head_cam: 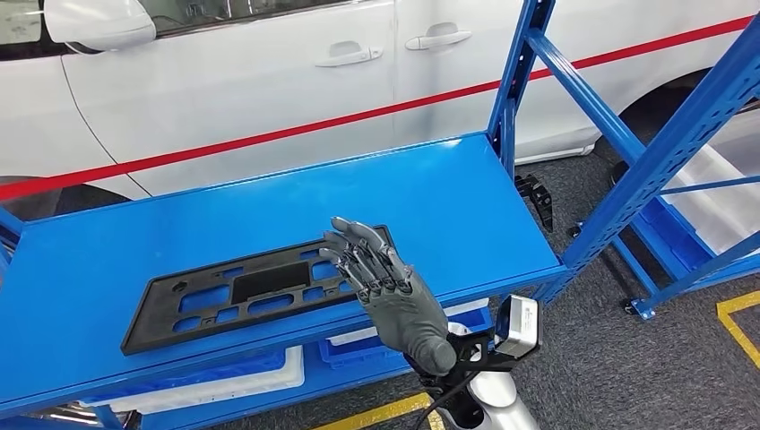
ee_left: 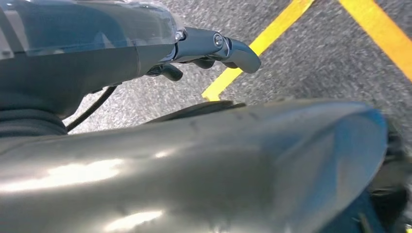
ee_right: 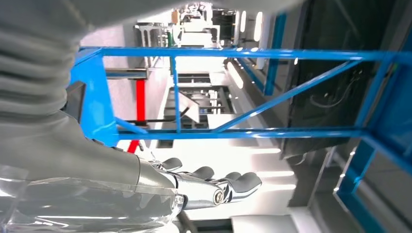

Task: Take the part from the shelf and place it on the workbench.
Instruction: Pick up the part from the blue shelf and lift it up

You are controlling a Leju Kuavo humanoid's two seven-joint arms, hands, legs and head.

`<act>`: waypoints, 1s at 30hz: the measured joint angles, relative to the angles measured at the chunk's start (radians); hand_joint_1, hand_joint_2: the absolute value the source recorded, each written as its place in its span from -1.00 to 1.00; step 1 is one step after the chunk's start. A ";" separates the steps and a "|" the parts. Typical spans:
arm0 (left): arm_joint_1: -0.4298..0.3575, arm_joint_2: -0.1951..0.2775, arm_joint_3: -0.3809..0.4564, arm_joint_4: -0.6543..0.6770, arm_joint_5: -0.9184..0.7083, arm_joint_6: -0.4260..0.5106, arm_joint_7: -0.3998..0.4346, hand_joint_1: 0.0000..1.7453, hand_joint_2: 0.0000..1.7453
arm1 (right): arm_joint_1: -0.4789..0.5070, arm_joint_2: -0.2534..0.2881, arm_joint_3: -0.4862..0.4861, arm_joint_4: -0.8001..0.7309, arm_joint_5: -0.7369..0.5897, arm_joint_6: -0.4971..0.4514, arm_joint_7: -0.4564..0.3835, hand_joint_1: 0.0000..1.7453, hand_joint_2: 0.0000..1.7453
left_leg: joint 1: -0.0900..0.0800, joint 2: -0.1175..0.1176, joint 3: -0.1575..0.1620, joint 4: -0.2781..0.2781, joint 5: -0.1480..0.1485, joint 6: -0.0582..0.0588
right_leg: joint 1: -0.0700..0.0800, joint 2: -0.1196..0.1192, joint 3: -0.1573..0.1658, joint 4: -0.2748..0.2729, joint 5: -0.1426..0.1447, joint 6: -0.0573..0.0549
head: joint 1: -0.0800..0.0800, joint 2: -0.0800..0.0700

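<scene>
The part (head_cam: 242,291) is a flat black plastic panel with several cut-outs, lying along the front of the blue shelf (head_cam: 448,197). My right hand (head_cam: 385,278) reaches in from below with its fingers stretched out and apart over the panel's right end. I cannot tell whether it touches the panel. In the right wrist view the same hand (ee_right: 209,187) shows extended fingers with nothing in them, against the blue rack frame. My left hand (ee_left: 209,48) hangs low over the grey floor and holds nothing, its fingers loosely bent.
A white car (head_cam: 224,81) with a red stripe stands close behind the shelf. White bins (head_cam: 224,381) sit on the level below. A second blue rack (head_cam: 690,134) stands to the right. Yellow lines (head_cam: 739,313) mark the grey floor.
</scene>
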 joint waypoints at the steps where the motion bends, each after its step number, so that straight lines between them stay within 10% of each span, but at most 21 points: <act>1: -0.001 0.001 0.002 0.000 0.002 -0.004 0.000 -1.00 -1.00 | 0.001 0.000 0.000 0.003 -0.007 -0.002 0.008 -1.00 1.00 | -0.003 0.000 0.012 -0.052 0.035 0.008 | 0.001 0.000 0.004 0.000 -0.002 0.002 | 0.000 0.000; 6: -0.002 0.002 0.010 0.001 0.010 -0.024 0.002 -1.00 -1.00 | 0.004 -0.006 -0.001 0.014 -0.042 -0.010 0.034 -1.00 1.00 | -0.006 0.001 0.027 -0.113 0.093 0.033 | 0.003 0.000 0.007 0.003 -0.008 0.028 | -0.001 0.000; 12: -0.002 0.002 0.013 0.001 0.010 -0.024 -0.002 -1.00 -1.00 | 0.010 -0.025 -0.001 0.030 -0.066 -0.013 0.041 -1.00 1.00 | 0.000 0.009 0.008 -0.125 0.120 0.046 | -0.012 -0.005 -0.074 0.260 -0.175 0.058 | 0.002 0.000; 18: -0.003 0.002 0.013 0.001 0.006 -0.014 -0.012 -1.00 -1.00 | 0.010 -0.032 0.000 0.041 -0.075 -0.016 0.045 -1.00 1.00 | 0.002 0.007 -0.015 -0.101 0.127 0.022 | -0.018 -0.010 0.100 0.004 -0.088 0.056 | 0.002 0.000; 22: -0.003 0.002 0.014 0.001 0.007 -0.011 -0.014 -1.00 -1.00 | 0.010 -0.033 -0.001 0.043 -0.075 -0.017 0.047 -1.00 1.00 | 0.004 0.006 -0.030 -0.079 0.109 -0.004 | -0.018 -0.009 0.089 -0.006 -0.080 0.026 | 0.001 0.000; 27: -0.002 0.002 0.014 0.001 0.006 -0.005 -0.019 -1.00 -1.00 | 0.015 -0.033 0.000 0.050 -0.007 -0.089 0.080 -1.00 1.00 | 0.009 0.006 -0.121 0.175 -0.038 -0.020 | -0.014 -0.013 0.067 -0.007 -0.062 0.010 | 0.001 0.000; 30: -0.002 0.002 0.014 0.001 0.000 -0.006 -0.021 -1.00 -1.00 | 0.015 -0.033 0.003 0.057 0.118 -0.191 0.106 -1.00 1.00 | 0.009 0.006 -0.040 0.063 0.026 -0.012 | -0.011 -0.013 0.061 -0.006 -0.056 0.013 | 0.001 0.000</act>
